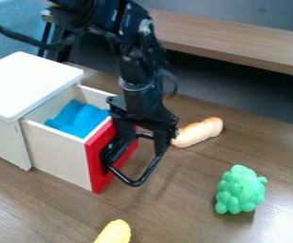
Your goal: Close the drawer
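In the camera view the gripper (143, 124) hangs down at the drawer's front, just right of its red panel, overlapping the panel's right part. The drawer (59, 151) stands pulled out of a white cabinet (29, 85) on the left, its open top showing. A blue cloth (79, 118) lies inside it. Black parts lie across the red front (96, 174), and a black loop juts out below the gripper; where the gripper ends and any handle begins is hard to tell. Whether the two touch cannot be made out.
A bread-like toy (200, 132) lies right of the gripper. Green toy grapes (240, 190) sit at the lower right, and a yellow toy (115, 232) lies at the bottom edge. A raised wooden ledge (231, 40) runs behind the table (193, 218).
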`<state>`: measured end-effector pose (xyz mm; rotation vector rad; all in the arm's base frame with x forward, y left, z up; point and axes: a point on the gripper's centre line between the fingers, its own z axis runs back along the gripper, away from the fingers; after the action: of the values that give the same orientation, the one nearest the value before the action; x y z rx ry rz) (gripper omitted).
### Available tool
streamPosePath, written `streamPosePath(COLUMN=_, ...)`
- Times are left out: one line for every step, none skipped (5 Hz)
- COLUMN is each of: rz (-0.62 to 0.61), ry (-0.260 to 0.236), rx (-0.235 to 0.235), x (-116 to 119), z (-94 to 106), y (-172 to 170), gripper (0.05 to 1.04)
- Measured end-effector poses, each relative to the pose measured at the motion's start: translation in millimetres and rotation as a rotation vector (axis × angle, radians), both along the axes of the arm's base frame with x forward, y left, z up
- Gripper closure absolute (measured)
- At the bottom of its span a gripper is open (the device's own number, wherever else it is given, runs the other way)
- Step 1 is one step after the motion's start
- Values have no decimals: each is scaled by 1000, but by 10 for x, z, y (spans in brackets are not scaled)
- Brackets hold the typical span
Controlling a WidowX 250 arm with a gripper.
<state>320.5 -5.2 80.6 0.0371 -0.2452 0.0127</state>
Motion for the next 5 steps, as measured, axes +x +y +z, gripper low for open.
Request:
streamPosePath(rz=-2, ry=54, rx=59, x=-66, z=17, y=19, gripper=84)
streamPosePath(rz=-3, ry=105, rx=72, x=-133, z=34, y=71, gripper=83)
streamPosePath(rz=32, ry=104, rx=80, x=-168, z=114, y=216, gripper=84)
streamPosePath(rz=70, ry=111, rx=113, x=-214, z=169, y=385, gripper=85)
streamPosePath(rz=73, ry=98, rx=174, x=-226, z=211, y=492, gripper=85)
